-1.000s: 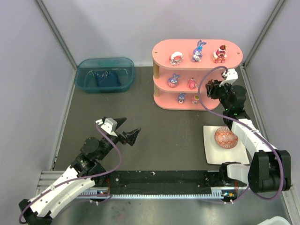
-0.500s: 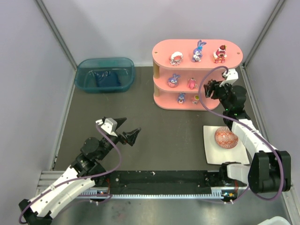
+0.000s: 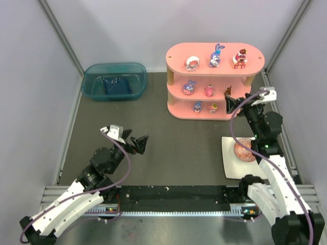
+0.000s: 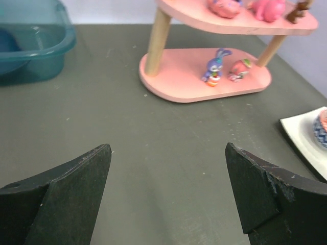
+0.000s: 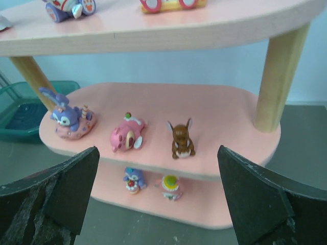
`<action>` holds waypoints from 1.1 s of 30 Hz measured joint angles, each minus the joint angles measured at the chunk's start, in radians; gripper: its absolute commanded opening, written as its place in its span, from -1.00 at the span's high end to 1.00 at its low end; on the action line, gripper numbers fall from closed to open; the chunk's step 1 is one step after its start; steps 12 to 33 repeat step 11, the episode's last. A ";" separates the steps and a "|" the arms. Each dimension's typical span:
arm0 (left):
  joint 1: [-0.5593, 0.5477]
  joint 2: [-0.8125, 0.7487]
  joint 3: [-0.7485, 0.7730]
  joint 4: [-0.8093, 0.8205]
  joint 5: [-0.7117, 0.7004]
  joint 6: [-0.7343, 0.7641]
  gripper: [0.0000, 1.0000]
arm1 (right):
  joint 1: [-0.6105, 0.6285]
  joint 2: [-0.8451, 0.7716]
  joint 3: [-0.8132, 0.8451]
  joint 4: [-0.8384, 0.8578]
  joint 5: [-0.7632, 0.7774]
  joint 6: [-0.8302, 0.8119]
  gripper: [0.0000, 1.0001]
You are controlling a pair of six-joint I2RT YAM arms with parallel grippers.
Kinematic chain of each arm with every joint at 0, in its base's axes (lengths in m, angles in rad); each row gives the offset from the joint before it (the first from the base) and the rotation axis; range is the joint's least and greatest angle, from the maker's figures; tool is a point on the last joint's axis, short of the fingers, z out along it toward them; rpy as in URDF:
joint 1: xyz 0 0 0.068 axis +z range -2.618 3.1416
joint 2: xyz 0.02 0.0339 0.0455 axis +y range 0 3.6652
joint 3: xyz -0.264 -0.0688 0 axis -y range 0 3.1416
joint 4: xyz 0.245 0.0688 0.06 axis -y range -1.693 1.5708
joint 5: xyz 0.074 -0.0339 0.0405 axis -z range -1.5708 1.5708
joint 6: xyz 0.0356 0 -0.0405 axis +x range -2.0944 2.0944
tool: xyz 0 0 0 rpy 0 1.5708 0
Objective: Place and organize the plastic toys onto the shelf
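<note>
**Top external view.** The pink three-tier shelf (image 3: 176,57) stands on the dark table (image 3: 168,153), and all eight plastic toys in sight rest on its boards.
- **Top tier, left to right:** a pink-and-white figurine (image 3: 192,63), the long-eared bunny (image 3: 216,55) and a red figurine (image 3: 239,58).
- **Middle tier:** a purple bunny figurine (image 3: 189,87), a pink figurine (image 3: 209,91) and a brown figurine (image 3: 228,91), the last nearest the shelf's right end.
- **Bottom tier:** a blue figurine (image 3: 197,106) and a small round figurine (image 3: 213,107).

The right gripper (image 3: 232,104) hangs just in front of the shelf's right end. The left gripper (image 3: 137,140) is well apart from the shelf, out to its front left over bare table. A teal bin (image 3: 114,80) sits to the left of the shelf. A patterned bowl (image 3: 245,149) on a white plate (image 3: 230,166) lies in front of the shelf's right end.

**Right wrist view.** The right gripper faces the shelf's middle tier. Its jaws are spread wide and hold nothing. The brown figurine stands upright on that tier, apart from both right fingers (image 5: 56,194), with the pink figurine just to its left and the purple bunny figurine farther left.

**Left wrist view.** The left gripper's jaws are likewise spread wide and empty, and the left fingers (image 4: 66,194) frame bare table in front of the shelf. The bottom tier shows beyond them, carrying the blue figurine and the small round figurine side by side. The bin lies to the shelf's left, and the plate's corner lies to its front right.
</note>
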 measured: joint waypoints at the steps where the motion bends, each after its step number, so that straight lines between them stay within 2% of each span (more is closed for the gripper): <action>1: 0.000 0.011 0.010 -0.017 -0.024 -0.018 -0.98 | 0.000 -0.043 -0.024 -0.009 0.009 0.010 -0.98; 7: 0.000 0.122 0.093 -0.126 -0.185 -0.106 -0.98 | 0.000 -0.320 -0.225 -0.085 0.086 0.066 -0.98; 11: 0.000 0.151 0.115 -0.168 -0.219 -0.132 -0.98 | -0.002 -0.470 -0.341 -0.155 0.141 0.125 -0.98; 33: 0.000 0.151 0.115 -0.168 -0.219 -0.132 -0.98 | -0.002 -0.470 -0.341 -0.155 0.141 0.125 -0.98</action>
